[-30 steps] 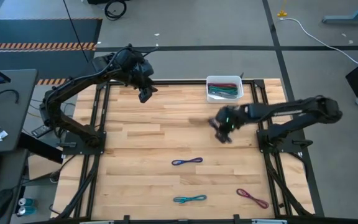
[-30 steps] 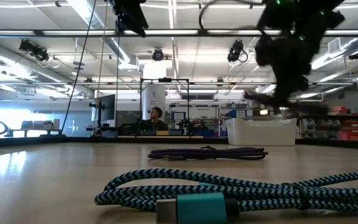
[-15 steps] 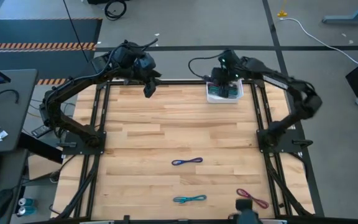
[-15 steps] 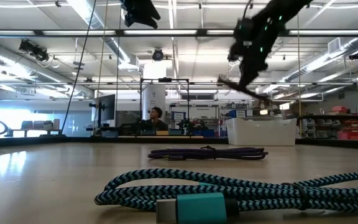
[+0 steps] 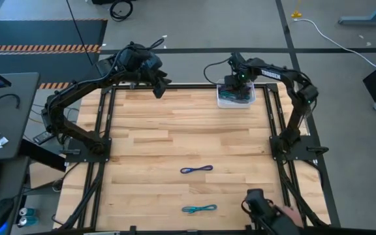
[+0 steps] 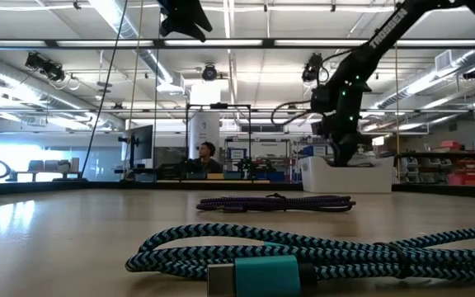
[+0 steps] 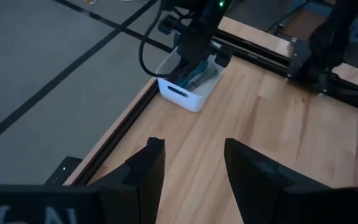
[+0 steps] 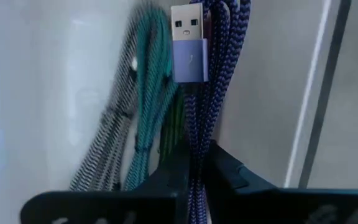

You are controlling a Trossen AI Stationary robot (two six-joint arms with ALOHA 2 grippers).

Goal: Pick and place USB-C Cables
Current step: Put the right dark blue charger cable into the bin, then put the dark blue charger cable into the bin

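Observation:
My right gripper (image 5: 235,90) reaches down into the white bin (image 5: 249,83) at the table's far edge and is shut on a purple-blue cable bundle (image 8: 213,68). Teal (image 8: 148,93), grey (image 8: 104,155) and green (image 8: 169,137) cables lie in the bin beside it. A purple cable (image 5: 196,170) and a teal cable (image 5: 199,209) lie flat on the wood; the low view shows them as purple cable (image 6: 279,202) and teal cable (image 6: 303,247). My left gripper (image 5: 158,88) hovers open, high over the far edge. No maroon cable shows. My right gripper pinches the purple-blue bundle between its two fingers (image 8: 232,177), on several folded strands (image 8: 196,146) back from the plug. It comes from above, pointing down into the bin. The bundle runs on past the fingertips, its silver plug (image 8: 187,43) foremost, among the other cables.
A person's hand (image 5: 286,214) with a dark object (image 5: 256,202) reaches over the near edge at the right. Black frame rails (image 5: 276,124) border the wooden table, and the arm bases stand on either side. The bin also shows in the left wrist view (image 7: 179,94).
My right gripper has swung from mid-table, right of centre, to the far edge and come down into the white bin, carrying the purple-blue cable with it. My left gripper has drifted slightly to the right. A hand has come in over where the maroon cable lay.

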